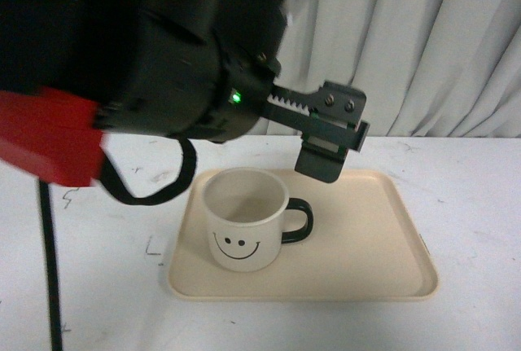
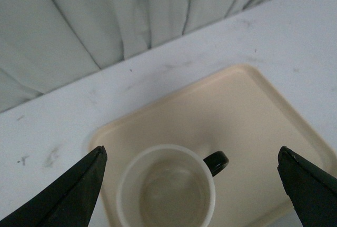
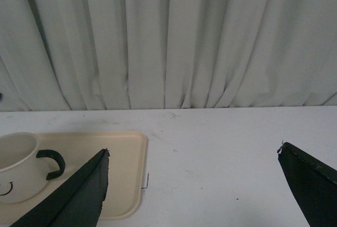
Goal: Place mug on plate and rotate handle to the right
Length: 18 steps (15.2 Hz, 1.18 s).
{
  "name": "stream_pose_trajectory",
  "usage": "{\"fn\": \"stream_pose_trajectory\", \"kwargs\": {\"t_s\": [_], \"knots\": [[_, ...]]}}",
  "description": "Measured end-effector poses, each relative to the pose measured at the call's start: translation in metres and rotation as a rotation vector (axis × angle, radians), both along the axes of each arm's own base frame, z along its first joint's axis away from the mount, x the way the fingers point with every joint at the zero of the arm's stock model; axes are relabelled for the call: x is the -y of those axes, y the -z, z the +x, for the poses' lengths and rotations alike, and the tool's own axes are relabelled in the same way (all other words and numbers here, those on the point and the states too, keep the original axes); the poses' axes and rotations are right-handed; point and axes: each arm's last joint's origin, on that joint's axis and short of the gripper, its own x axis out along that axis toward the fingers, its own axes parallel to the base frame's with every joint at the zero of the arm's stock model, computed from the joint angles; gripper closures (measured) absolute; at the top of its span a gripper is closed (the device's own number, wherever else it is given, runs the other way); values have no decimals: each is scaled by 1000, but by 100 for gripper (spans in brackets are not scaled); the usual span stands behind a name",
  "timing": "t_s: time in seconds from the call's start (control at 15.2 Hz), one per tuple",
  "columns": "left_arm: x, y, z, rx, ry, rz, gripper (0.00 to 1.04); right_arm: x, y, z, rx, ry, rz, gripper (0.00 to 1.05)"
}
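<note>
Mug [image 1: 242, 219] stood upright on plate [image 1: 366, 237], handle [image 1: 298, 222] pointing right; left gripper [image 2: 190, 153] hovered above, jaws wide apart; right gripper [image 3: 193, 150] also spread apart.

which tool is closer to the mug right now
Left. The left tool hovers open just above the mug. The right tool, also open, is off to the side of the mug's handle, farther away.

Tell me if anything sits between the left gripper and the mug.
Nothing visible does. The left gripper hangs open above the mug, which stands upright on the plate. Only open air shows between its fingers and the mug's rim.
</note>
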Motion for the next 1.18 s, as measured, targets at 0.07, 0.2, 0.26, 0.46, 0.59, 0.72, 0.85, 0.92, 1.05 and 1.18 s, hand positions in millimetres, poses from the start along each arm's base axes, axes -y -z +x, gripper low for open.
{"fn": "stream_pose_trajectory", "kwargs": {"t_s": [0.07,0.2,0.26,0.46,0.59,0.72,0.85,0.92,1.05,1.18], "knots": [[-16,-14,-14,54,-13,-74,7,0,0,0,0,0,0,6],[-56,-38,-48,261,-74,-218,7,0,0,0,0,0,0,6],[-83,-36,-74,398,-148,-271,7,0,0,0,0,0,0,6],[-159,34,-137,467,-404,-228,56,0,0,0,0,0,0,6],[-168,41,-150,426,-400,-213,86,0,0,0,0,0,0,6],[-172,36,-156,453,-397,-227,103,0,0,0,0,0,0,6],[-177,36,-162,448,-395,-220,103,0,0,0,0,0,0,6],[-183,35,-164,448,-385,-223,103,0,0,0,0,0,0,6],[-189,33,-168,465,-417,-218,103,0,0,0,0,0,0,6],[-187,32,-172,468,-390,-226,103,0,0,0,0,-1,0,6]]}}
